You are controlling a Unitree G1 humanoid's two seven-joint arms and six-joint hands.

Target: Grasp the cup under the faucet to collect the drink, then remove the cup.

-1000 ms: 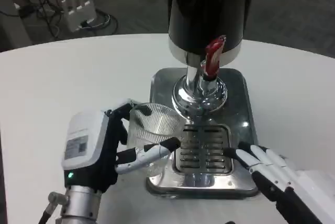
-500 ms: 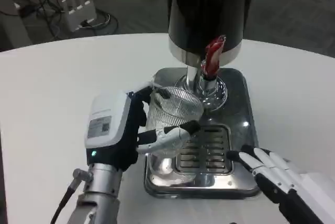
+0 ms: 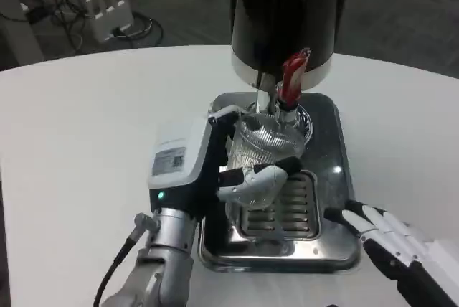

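Spreading across most of the scene, the white counter carries a tall black drink dispenser on a chrome base tray, just beyond the left hand's fingers. From the dispenser's lower front a red-handled faucet juts out directly above those fingers. The left hand reaches in over the tray, and its fingers are wrapped around a clear ribbed cup, gripping it. Held this way, the cup sits upright right under the faucet, above the slotted drip grate that lies just below and to the right of the fingers. The right hand rests at the tray's near right corner, its fingers stretched out and slightly apart, holding nothing, well apart from the cup.
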